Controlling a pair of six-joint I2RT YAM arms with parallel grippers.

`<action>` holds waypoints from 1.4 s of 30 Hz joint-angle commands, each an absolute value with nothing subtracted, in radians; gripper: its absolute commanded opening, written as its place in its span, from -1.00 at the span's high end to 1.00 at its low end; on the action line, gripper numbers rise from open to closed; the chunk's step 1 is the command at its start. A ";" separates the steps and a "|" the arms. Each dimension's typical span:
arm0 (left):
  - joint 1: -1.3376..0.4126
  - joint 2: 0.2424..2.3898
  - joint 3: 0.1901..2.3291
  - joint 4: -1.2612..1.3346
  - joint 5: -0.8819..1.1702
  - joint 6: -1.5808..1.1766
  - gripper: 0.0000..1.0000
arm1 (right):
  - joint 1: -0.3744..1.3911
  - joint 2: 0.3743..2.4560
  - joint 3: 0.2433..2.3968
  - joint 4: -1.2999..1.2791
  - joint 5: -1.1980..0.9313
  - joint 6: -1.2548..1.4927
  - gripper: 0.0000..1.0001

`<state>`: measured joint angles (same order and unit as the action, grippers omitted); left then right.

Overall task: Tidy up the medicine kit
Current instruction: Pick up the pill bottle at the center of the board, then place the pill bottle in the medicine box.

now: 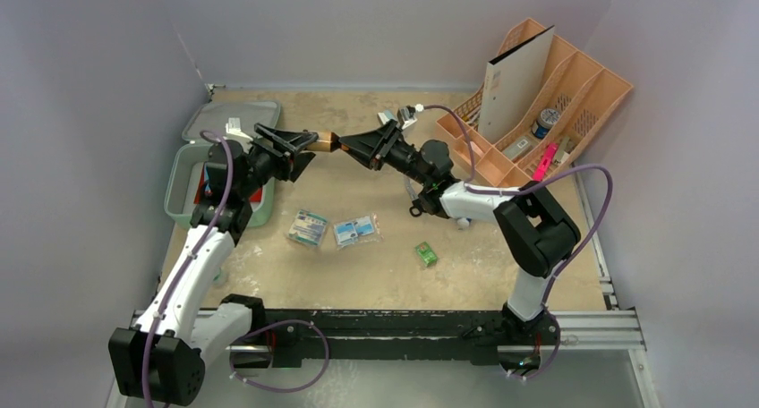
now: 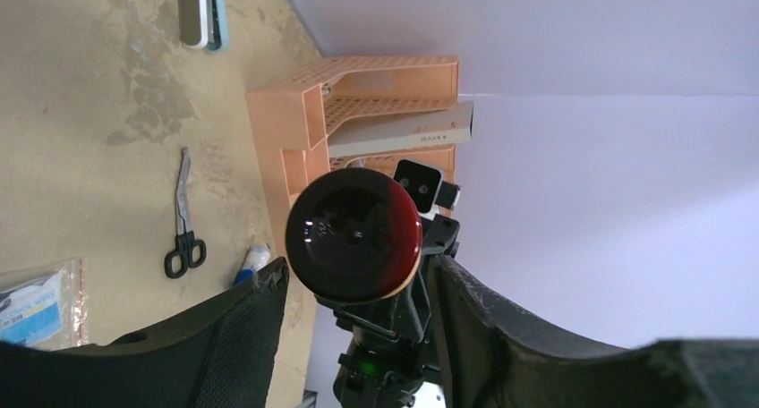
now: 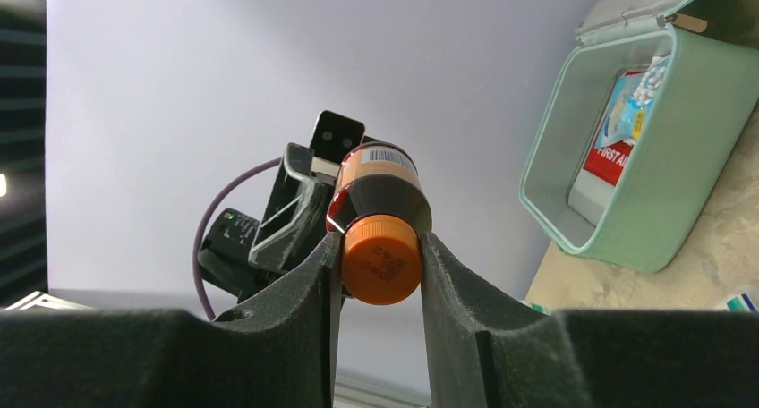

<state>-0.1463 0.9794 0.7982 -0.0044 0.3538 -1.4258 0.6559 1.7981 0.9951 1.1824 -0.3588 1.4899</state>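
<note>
**Mid-air hand-over of a pill bottle (image 1: 327, 143) above the table (image 1: 501, 274), upper centre of the overhead view.** The right gripper (image 3: 380, 247) is clamped on the orange cap (image 3: 382, 263). The left gripper (image 2: 353, 278) brackets the bottle's base with its jaws fairly wide; whether they press on it cannot be told. The medicine kit (image 1: 175, 193) lies open at the left of the overhead view, lid back, with a red pouch (image 3: 613, 148) inside, well apart from the bottle.

For a sound transfer, the left jaws should probably close squarely on the middle of the bottle's body. The right gripper should let go only once that pinch is firm. The round, smooth body would likely roll or slip if caught off-centre.
</note>
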 commanded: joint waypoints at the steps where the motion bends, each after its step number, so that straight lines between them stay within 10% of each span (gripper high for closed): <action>1: -0.148 0.945 0.809 -0.037 0.261 -1.476 -0.07 | 0.670 1.776 1.045 1.291 -0.383 1.502 1.00; 9: -0.148 0.967 0.823 -0.046 0.248 -1.540 -0.19 | 0.699 1.816 1.050 1.293 -0.404 1.504 1.00; 18: -0.147 0.942 0.801 -0.057 0.224 -1.533 0.53 | 0.713 1.835 1.032 1.290 -0.405 1.495 0.99; 22: -0.132 0.939 0.838 -0.164 0.182 -1.417 0.71 | 0.713 1.800 1.015 1.215 -0.425 1.438 0.54; 29: 0.116 1.018 0.868 -0.220 0.444 -1.330 0.76 | 0.701 1.682 0.929 1.082 -0.431 1.329 -0.89; 42: 0.420 1.180 1.006 -0.587 0.285 -0.998 0.63 | 0.626 1.485 0.795 0.915 -0.486 1.228 -0.98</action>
